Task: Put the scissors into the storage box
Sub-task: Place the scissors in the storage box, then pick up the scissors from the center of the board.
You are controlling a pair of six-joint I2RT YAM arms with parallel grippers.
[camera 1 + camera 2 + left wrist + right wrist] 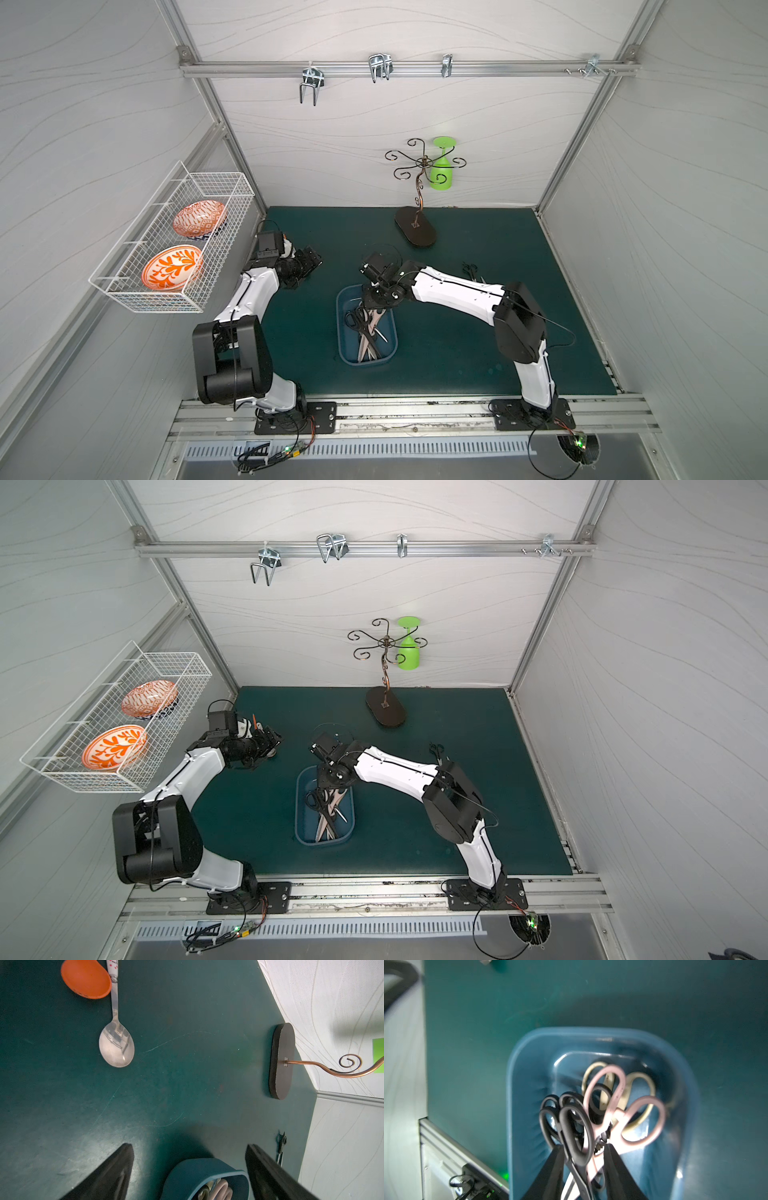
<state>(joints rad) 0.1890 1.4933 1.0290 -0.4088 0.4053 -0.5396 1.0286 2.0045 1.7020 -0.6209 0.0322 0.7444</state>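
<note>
Illegible lettering on spoon (116, 1043); scissors (616, 1120) in storage box (525, 1105)

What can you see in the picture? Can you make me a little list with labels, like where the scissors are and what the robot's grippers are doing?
storage box: blue, on the green mat
inside the box: pink-handled shears, cream-handled shears, black-handled pairs
outside the box: one small black pair on the mat, past the right arm
right gripper: above the box, jaws apart, a black-handled pair between them
left gripper: open, empty, over the mat
job done: not yet
</note>
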